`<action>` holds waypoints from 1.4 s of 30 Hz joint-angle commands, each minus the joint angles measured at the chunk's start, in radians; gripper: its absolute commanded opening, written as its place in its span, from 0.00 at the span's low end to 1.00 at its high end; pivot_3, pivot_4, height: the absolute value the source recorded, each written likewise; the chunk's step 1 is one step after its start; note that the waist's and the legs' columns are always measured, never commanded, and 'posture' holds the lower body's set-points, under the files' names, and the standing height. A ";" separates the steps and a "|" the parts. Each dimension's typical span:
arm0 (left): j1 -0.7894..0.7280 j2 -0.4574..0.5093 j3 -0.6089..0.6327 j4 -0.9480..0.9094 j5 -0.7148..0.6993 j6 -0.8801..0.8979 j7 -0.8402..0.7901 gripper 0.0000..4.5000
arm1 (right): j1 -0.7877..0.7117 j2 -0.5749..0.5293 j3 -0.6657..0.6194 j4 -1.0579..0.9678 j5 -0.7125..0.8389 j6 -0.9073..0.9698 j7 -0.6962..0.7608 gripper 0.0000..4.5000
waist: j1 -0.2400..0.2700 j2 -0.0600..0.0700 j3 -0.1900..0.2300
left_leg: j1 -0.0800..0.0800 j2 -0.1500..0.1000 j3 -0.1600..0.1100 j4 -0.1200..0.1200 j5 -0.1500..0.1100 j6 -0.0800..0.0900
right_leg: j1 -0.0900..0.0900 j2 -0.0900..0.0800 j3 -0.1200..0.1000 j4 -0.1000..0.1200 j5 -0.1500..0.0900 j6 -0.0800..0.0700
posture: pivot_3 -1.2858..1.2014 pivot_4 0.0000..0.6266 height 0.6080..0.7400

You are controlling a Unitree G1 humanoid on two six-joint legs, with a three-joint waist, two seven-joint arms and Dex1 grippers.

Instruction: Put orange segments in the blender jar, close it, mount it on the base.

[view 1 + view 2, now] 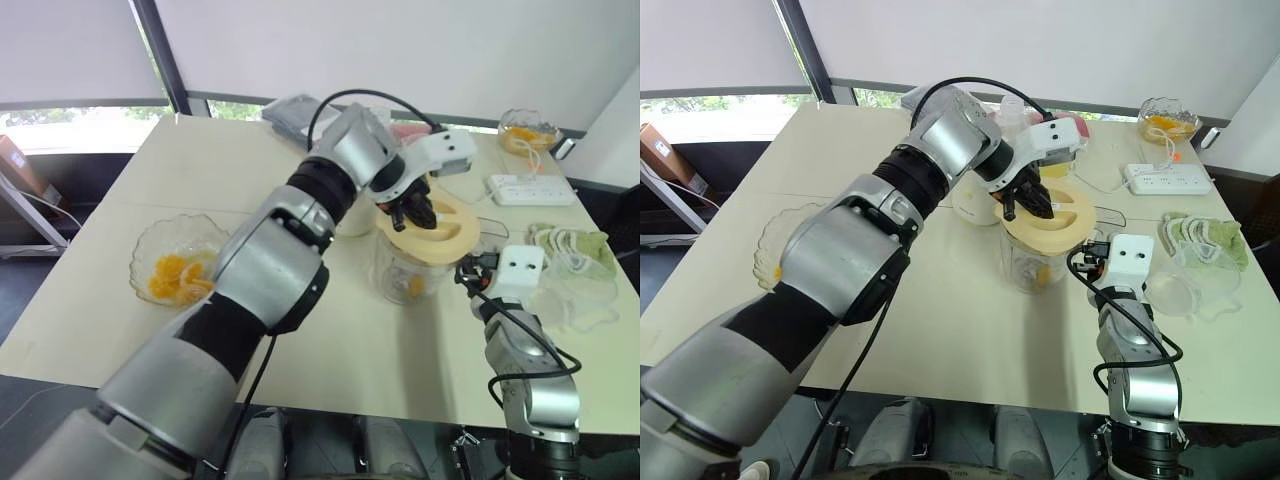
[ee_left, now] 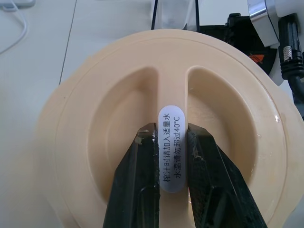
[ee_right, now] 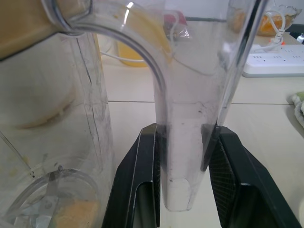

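Note:
The clear blender jar stands mid-table with a flat cream lid lying on its mouth. My left gripper reaches across from above and is shut on the lid's raised centre ridge, which carries a white label. At the jar's side, my right gripper is shut on the clear handle. An orange segment lies at the jar's bottom beside the metal blades. More orange segments sit in a scalloped glass bowl at the left. The cream-white base stands just behind the jar, partly hidden by my left arm.
A white power strip and its cable lie at the back right. Behind it stands a glass bowl of orange pieces. A green-and-white cloth and a clear plastic piece lie right of my right arm.

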State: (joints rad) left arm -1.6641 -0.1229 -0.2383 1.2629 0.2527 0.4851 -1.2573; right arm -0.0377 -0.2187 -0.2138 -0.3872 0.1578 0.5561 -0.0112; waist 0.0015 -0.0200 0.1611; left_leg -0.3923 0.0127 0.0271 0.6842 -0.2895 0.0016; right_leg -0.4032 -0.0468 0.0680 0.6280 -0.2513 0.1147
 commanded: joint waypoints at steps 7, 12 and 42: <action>0.056 -0.016 -0.010 0.063 0.019 0.120 0.176 0.05 | -0.003 -0.011 0.055 -0.076 -0.016 -0.028 0.041 0.18 | 0.003 0.000 0.000 | 0.000 0.000 0.000 -0.001 0.000 0.001 | 0.000 0.000 0.000 -0.001 0.000 0.000 | 0.52 0.24 1.00; 0.066 -0.020 -0.006 0.060 0.017 0.114 0.207 0.05 | -0.002 -0.008 0.053 -0.078 -0.019 -0.028 0.042 0.18 | 0.006 0.000 0.000 | 0.000 0.000 0.000 -0.001 -0.001 0.001 | 0.000 0.000 0.000 -0.003 0.000 0.000 | 0.52 0.24 1.00; 0.059 0.011 -0.031 0.026 0.026 -0.014 0.097 0.88 | 0.003 -0.013 0.047 -0.078 -0.020 -0.023 0.057 0.18 | -0.015 -0.002 -0.002 | -0.001 0.003 0.000 -0.003 -0.002 0.003 | 0.004 -0.002 0.000 -0.012 0.000 0.000 | 0.52 0.24 1.00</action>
State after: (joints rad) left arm -1.6437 -0.1047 -0.2228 1.2412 0.2422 0.4611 -1.1784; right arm -0.0368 -0.2237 -0.1990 -0.3975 0.1396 0.5541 0.0113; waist -0.0139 -0.0223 0.1589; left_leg -0.3930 0.0162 0.0263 0.6813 -0.2919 0.0049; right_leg -0.3997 -0.0481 0.0674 0.6160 -0.2510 0.1144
